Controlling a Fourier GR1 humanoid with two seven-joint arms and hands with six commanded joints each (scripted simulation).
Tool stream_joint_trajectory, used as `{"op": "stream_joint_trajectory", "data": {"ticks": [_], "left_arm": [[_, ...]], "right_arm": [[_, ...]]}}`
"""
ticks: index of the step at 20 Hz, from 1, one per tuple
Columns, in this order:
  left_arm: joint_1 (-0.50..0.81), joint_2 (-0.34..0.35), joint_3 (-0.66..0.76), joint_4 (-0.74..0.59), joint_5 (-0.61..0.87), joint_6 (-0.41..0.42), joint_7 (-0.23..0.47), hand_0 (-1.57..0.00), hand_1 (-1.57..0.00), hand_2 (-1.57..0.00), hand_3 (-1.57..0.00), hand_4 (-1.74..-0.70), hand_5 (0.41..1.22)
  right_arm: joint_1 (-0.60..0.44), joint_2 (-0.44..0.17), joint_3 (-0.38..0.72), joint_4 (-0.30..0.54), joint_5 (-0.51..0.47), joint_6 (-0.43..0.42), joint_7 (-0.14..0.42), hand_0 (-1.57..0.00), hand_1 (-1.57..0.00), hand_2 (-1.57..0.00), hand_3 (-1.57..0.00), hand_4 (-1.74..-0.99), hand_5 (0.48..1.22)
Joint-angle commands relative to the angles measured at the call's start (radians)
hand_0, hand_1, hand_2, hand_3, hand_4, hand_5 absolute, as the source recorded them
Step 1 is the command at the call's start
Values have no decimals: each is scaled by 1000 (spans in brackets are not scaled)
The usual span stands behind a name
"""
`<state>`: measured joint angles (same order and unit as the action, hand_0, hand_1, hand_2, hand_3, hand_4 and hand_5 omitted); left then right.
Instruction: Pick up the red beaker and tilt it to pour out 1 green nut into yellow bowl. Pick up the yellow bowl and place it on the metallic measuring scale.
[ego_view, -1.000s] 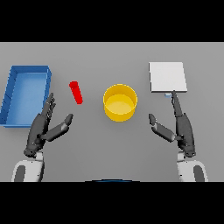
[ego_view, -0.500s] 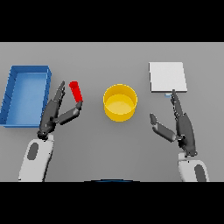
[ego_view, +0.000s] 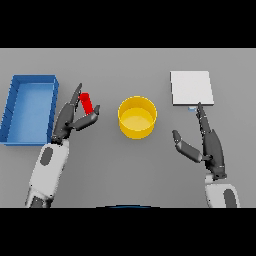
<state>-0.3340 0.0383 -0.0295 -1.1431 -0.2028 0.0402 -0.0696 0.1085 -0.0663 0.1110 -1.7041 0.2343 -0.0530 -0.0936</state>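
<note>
The red beaker (ego_view: 87, 103) stands on the table left of the yellow bowl (ego_view: 137, 117). My left hand (ego_view: 70, 120) is open right at the beaker, its straight fingers on the beaker's left side and its thumb just below and right of it. The beaker's lower part is hidden behind the hand. No green nut can be seen. The metallic measuring scale (ego_view: 191, 88) lies flat at the back right. My right hand (ego_view: 207, 142) rests open below the scale, fingers pointing toward its near edge.
A blue bin (ego_view: 29, 109) sits at the far left, close beside my left hand.
My left hand has moved forward and to the right from near the bin until its fingers and thumb stand on either side of the red beaker. The right hand has barely moved.
</note>
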Motion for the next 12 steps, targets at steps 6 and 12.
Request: {"op": "stream_joint_trajectory", "data": {"ticks": [6,12], "left_arm": [[-89,-8,27,102,4,12,4,1,1,1,1,-1289,683],[-155,-23,66,206,36,6,-65,1,1,0,1,-1348,704]], "right_arm": [[-2,5,-3,1,-6,-1,7,1,1,1,1,-1265,638],[0,-8,-13,-1,-6,-3,14,1,1,1,1,-1261,641]]}}
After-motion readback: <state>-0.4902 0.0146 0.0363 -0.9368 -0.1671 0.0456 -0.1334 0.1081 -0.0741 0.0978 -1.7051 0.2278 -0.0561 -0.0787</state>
